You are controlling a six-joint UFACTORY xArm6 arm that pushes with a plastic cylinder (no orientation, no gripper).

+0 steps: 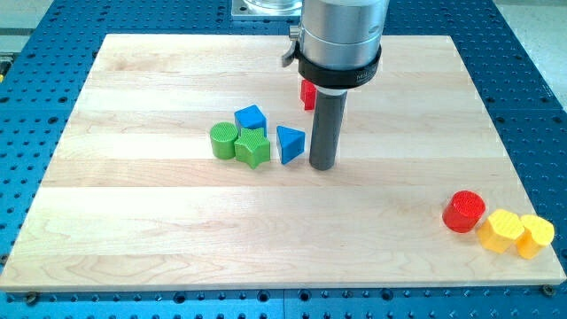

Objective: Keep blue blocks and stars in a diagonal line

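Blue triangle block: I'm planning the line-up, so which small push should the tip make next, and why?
Probably a short push toward the view's left: my tip sits just right of the blue triangle block, which lies below and right of the blue cube, beside the green star.

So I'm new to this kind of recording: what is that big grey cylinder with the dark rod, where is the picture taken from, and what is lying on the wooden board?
The grey cylinder is the end of a robot arm. It has no jaws and holds nothing: it only pushes blocks with my tip, the lower end of the dark rod. There is one camera; its mounting is not on record, but it looks down at the wooden board.

Near the middle sit a blue cube, a blue triangle, a green star and a green cylinder. My tip stands just to the view's right of the blue triangle. A red block shows partly behind the rod. At the view's bottom right lie a red cylinder and two yellow blocks.
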